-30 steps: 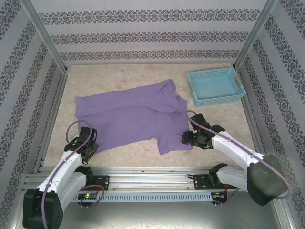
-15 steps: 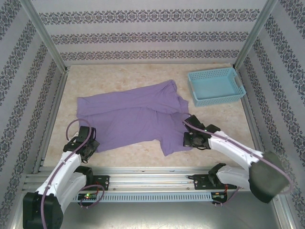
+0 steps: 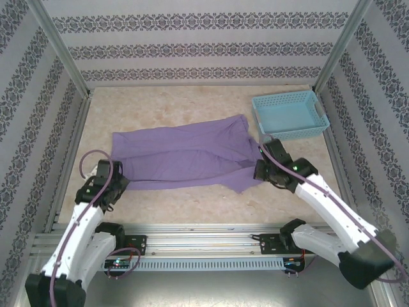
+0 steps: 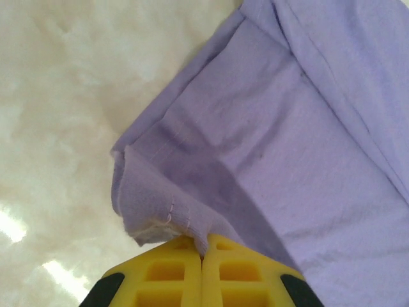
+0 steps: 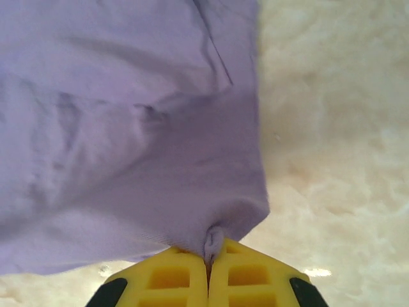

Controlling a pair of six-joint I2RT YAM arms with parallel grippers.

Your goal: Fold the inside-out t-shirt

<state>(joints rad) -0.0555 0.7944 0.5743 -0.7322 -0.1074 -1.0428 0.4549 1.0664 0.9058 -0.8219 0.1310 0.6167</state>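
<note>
Gripping the inside-out t-shirt (image 3: pixel 185 157) by its two near corners with the left claw (image 3: pixel 115 184) and the right claw (image 3: pixel 259 170).

Spread lavender and wrinkled across the middle of the worktop (image 3: pixel 179 109), long side running left to right, near edge drawn into a fairly straight line between the two grips. Seen close from the left wrist: left claw (image 4: pixel 202 246) pressed together on a folded bit of pale-edged hem at the near left corner. Seen close from the right wrist: right claw (image 5: pixel 209 256) likewise clamped on a small pucker of cloth at the near right corner. Far right corner of the cloth lying near the left wall of the light blue basket (image 3: pixel 287 135), contact impossible to tell.
</note>
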